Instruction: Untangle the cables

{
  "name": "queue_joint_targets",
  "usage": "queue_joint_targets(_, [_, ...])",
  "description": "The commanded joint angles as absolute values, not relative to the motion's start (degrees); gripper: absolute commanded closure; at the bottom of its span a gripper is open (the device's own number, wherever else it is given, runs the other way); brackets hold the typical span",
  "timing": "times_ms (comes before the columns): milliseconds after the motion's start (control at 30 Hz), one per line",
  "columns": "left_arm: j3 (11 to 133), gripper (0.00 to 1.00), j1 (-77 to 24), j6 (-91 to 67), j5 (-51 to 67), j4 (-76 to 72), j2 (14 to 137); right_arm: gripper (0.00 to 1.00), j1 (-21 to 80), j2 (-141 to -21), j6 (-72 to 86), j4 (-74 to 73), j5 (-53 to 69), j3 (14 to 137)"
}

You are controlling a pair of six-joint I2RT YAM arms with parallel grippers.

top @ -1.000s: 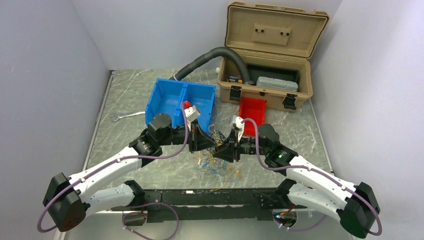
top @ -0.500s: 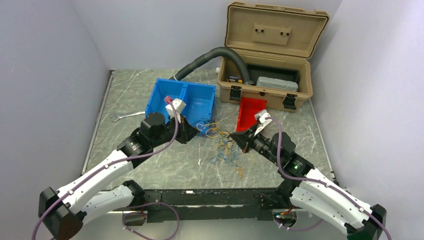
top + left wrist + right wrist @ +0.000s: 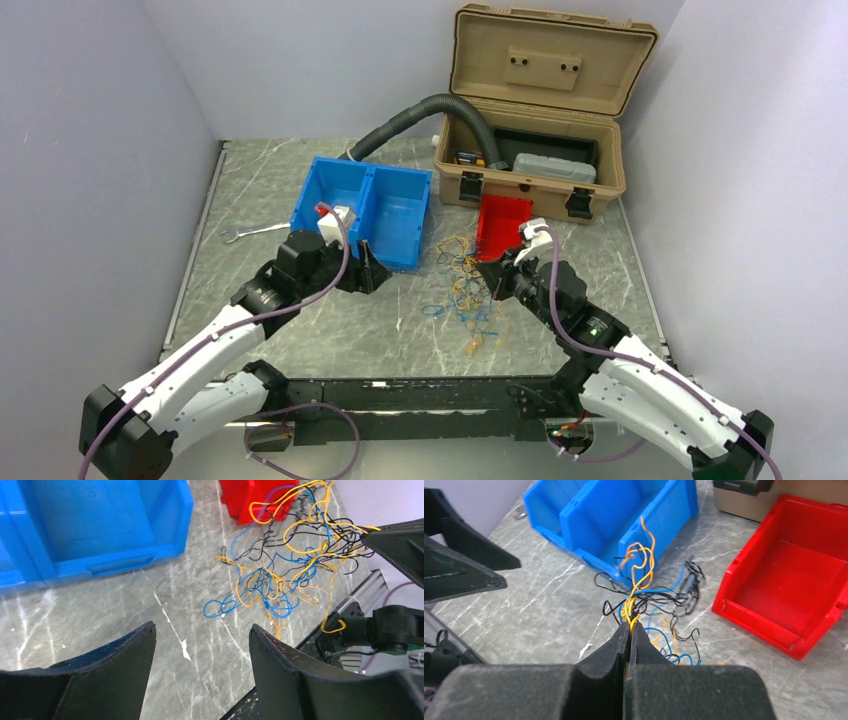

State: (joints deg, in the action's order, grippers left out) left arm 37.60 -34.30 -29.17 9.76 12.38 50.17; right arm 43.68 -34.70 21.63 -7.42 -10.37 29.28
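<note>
— Item one, right side?
— My right gripper (image 3: 628, 626): fingers pressed together, pinching a few yellow-orange and black strands of the cables (image 3: 465, 290). Position: just off the near-left corner of the red bin (image 3: 503, 225).
— Item two, left side?
— My left gripper (image 3: 201, 630): fingers wide apart, nothing held. Position: well left of the red bin.
— Item three, the cables?
— One tangle, yellow-orange, blue and black. It lies on the table (image 3: 400, 335), spreading from the red bin's near-left corner toward my bases. Some strands rise above my pinch.

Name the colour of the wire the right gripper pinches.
Yellow-orange wire; clearest in the right wrist view.
</note>
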Motion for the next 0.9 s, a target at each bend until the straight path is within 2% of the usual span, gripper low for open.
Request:
queue_joint_targets(0, [37.2,0.26,-34.1,-28.7,18.0,5.0,53.0,1.0,43.8,-36.7,20.7,-5.7,-4.3,34.2])
queue_joint_targets(200, [36.7,0.21,-34.5,-30.1,27.8,-4.4,58.0,1.0,43.7,-41.0,20.1,-5.9,6.6,37.9])
queue_joint_targets(633, [37.3,0.25,-39.2,-29.6,24.2,-8.9,63.9,1.0,43.8,-40.8,24.0,-9.8,14.3,47.1])
queue_joint_targets(800, [38.9,0.5,-39.2,-32.2,24.1,-10.6,66.4,1.0,43.8,-39.6,25.1,-8.3,15.2,46.3])
queue_joint_targets(867, [39.9,0.66,-39.1,-32.6,25.1,-11.6,67.1,1.0,43.8,-39.9,24.9,-9.3,13.9,46.2])
